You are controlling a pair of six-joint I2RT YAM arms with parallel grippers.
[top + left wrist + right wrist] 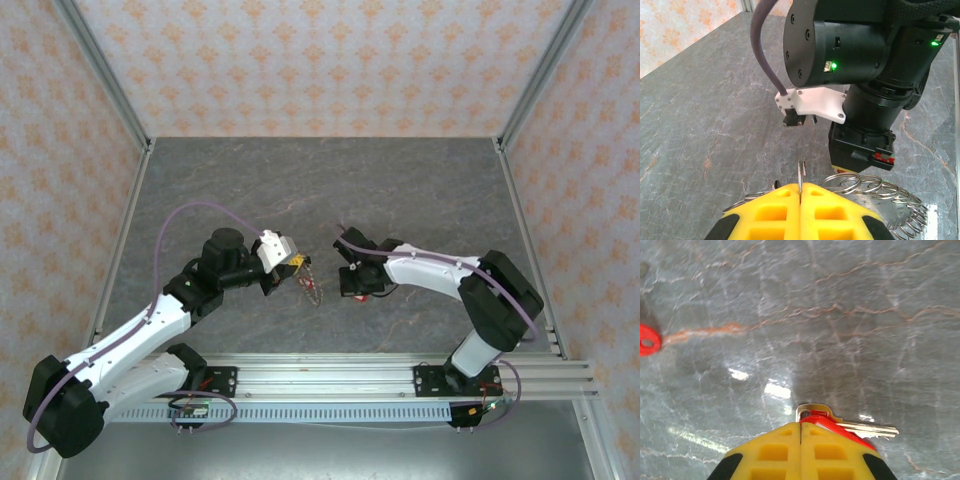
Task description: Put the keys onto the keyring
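My left gripper (296,265) (800,187) is shut on the keyring (800,172), a thin grey hoop seen edge-on between the yellow fingertips. The hoop hangs down from the jaws in the top view (312,289), and a row of small wire loops (880,189) trails to its right. My right gripper (353,284) (800,425) is shut, still empty, just above a red-tagged key (860,428), whose silver blade sticks out to the right on the table. The two grippers face each other a short gap apart at mid table. Another red key tag (647,340) lies on the table.
The tabletop (300,190) is dark grey marbled stone, walled by patterned panels with metal posts (110,80). The right arm's black wrist (860,75) looms close in front of the left gripper. An aluminium rail (330,375) runs along the near edge.
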